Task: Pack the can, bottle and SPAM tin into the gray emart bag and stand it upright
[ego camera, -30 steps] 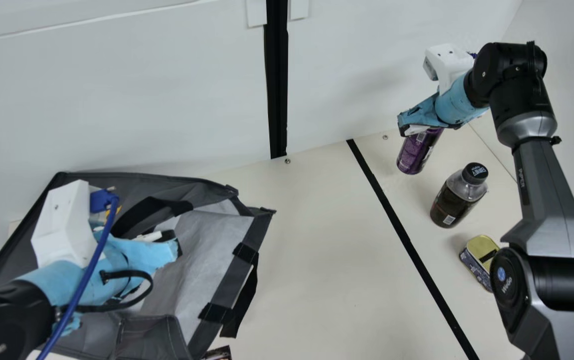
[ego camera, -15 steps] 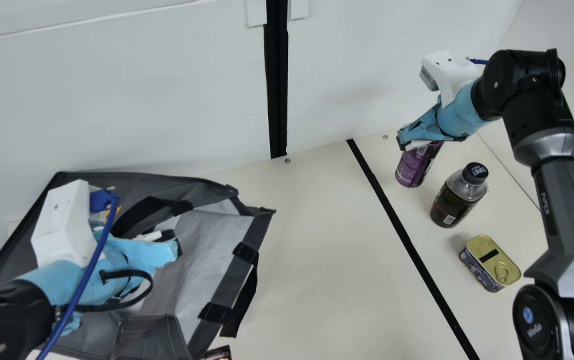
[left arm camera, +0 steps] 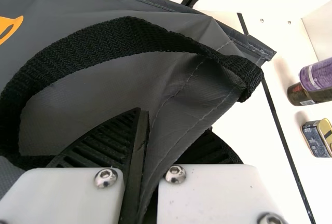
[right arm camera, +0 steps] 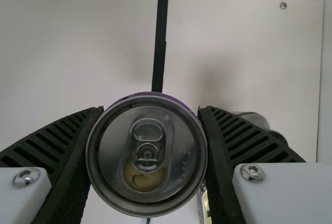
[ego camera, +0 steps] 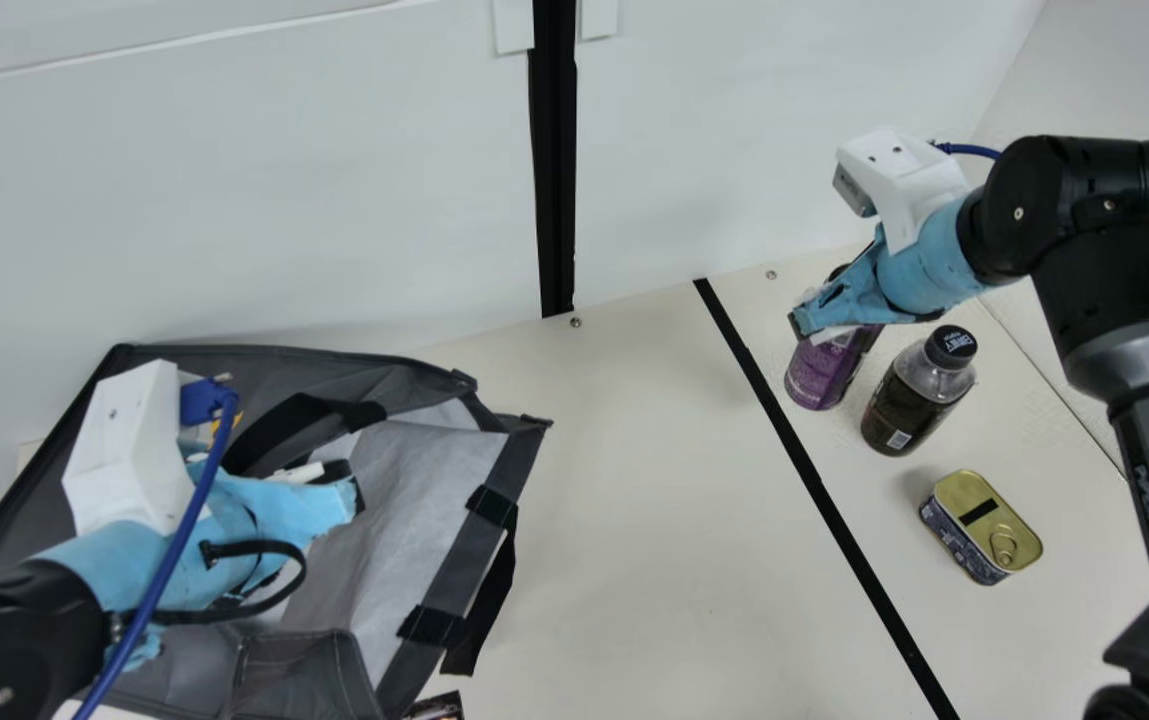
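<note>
The gray bag (ego camera: 434, 490) lies at the left in the main view, its pale lining showing. My left gripper (ego camera: 349, 490) is over it; in the left wrist view my left gripper (left arm camera: 142, 151) pinches a fold of bag fabric (left arm camera: 181, 110). At the right my right gripper (ego camera: 802, 322) holds the purple can (ego camera: 819, 375); in the right wrist view the can's top (right arm camera: 148, 154) sits between both pads of my right gripper (right arm camera: 149, 151). The dark bottle (ego camera: 909, 405) stands beside the can. The SPAM tin (ego camera: 979, 528) rests nearer the front, its gold lid up.
A black strip (ego camera: 814, 480) crosses the cream table (ego camera: 634, 560) between bag and items. The white wall (ego camera: 334, 200) rises behind. A small dark printed object (ego camera: 437, 708) lies at the front edge below the bag.
My right gripper has moved toward the front of the table with the can, bringing it close beside the bottle. The right forearm has swung outward, uncovering the tin. My left arm has kept still.
</note>
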Controlling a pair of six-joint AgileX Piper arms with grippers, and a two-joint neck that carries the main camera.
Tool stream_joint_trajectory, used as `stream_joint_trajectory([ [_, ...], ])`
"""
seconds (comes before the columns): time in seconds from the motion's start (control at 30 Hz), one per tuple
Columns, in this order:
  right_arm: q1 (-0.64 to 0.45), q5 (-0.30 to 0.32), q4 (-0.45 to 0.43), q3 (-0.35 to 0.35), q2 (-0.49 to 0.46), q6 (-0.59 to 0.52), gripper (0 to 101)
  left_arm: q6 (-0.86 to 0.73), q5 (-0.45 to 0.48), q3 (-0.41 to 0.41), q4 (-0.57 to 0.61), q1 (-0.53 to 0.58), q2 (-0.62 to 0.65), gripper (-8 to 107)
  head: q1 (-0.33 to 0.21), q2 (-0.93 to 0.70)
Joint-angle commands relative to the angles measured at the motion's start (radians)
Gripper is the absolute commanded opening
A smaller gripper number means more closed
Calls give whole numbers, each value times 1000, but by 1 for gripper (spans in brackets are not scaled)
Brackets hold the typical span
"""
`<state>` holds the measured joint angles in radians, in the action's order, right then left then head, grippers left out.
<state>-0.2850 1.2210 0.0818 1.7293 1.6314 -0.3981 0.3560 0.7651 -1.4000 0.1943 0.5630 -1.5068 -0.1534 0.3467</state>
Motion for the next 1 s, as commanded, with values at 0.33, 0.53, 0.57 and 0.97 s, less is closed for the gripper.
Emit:
stream_joint_trajectory([
  [0.33,39,-1,39,-145,-128,-33,0,0,0,0,0,0,0,-8,-21,2],
  [0.53,62,-1,78,-214,-181,-87,0,0,0,0,0,0,0,-8,-21,2],
  [0.57,65,-1,84,-225,-190,-99,0,0,0,0,0,0,0,-8,-21,2],
  [0.97,88,-1,185,-348,-274,-271,0,0,0,0,0,0,0,-8,-21,2],
])
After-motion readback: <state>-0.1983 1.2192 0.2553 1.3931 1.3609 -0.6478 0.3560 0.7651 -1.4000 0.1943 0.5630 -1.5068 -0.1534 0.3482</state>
